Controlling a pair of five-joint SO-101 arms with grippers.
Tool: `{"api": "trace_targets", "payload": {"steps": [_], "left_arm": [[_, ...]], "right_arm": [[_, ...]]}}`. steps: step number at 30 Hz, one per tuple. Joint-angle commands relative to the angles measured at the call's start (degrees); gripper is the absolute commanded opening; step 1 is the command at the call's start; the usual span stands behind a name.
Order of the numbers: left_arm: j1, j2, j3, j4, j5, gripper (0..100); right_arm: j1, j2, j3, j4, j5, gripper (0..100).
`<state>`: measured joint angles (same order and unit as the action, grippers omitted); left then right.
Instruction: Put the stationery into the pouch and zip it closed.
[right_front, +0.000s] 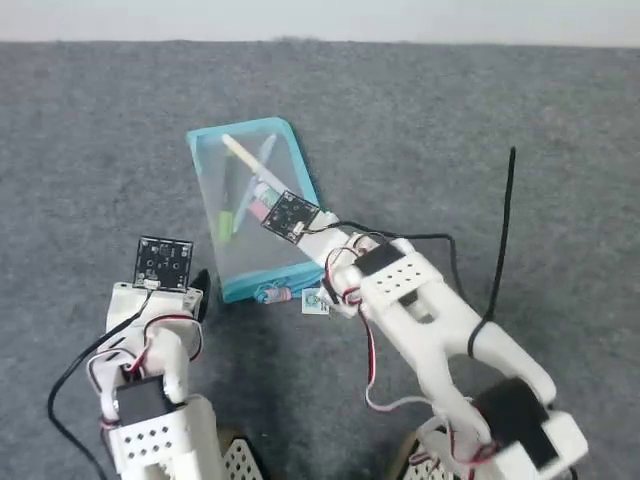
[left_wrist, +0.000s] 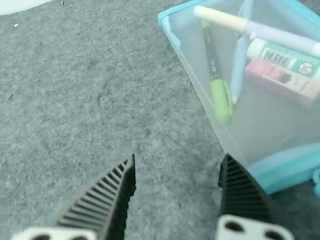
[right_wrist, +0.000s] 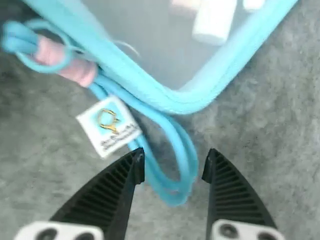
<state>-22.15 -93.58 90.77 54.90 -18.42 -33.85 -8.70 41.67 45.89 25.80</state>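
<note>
The pouch (right_front: 262, 262) is translucent with a teal border and lies flat on the grey carpet. Inside it are pens (left_wrist: 217, 85), a white tube (left_wrist: 280, 54) and a pink eraser (left_wrist: 282, 82). Its teal pull cord (right_wrist: 176, 165), with a pink bead (right_wrist: 70, 67) and a white tag (right_wrist: 109, 125), trails off the near corner. My right gripper (right_wrist: 172, 162) is open, its fingers on either side of the cord's loop. My left gripper (left_wrist: 177, 172) is open over bare carpet, just beside the pouch's near left edge (left_wrist: 235, 150).
Grey carpet (right_front: 480, 120) covers the whole table, with free room on all sides of the pouch. A black cable (right_front: 500, 240) rises from the right arm. A pale wall edge runs along the far side.
</note>
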Motion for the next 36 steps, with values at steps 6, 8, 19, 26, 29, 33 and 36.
{"api": "trace_targets", "payload": {"steps": [6,8,19,26,29,33,36], "left_arm": [[-0.26,-0.79,1.1,-1.58,1.32,25],[-0.35,-0.79,1.1,-1.58,1.32,25],[-0.35,-0.79,1.1,-1.67,1.32,25],[-0.26,-0.79,1.1,-2.64,1.32,25],[-0.26,-0.79,1.1,-2.55,1.32,25],[-0.26,-0.62,1.1,-2.46,1.32,25],[-0.26,-0.62,1.1,-2.46,1.32,25]], "right_arm": [[5.49,10.77,-12.57,3.56,4.31,15.9],[6.99,13.14,-15.21,6.02,2.9,6.1],[35.38,8.75,-15.03,15.78,1.67,0.6],[38.73,-2.68,-10.81,19.91,3.87,8.5],[34.33,-5.05,-10.2,24.22,4.66,22.8],[25.36,-8.31,-9.49,27.65,8.09,31.4],[18.07,-10.68,-9.49,27.91,8.88,28.4]]}}
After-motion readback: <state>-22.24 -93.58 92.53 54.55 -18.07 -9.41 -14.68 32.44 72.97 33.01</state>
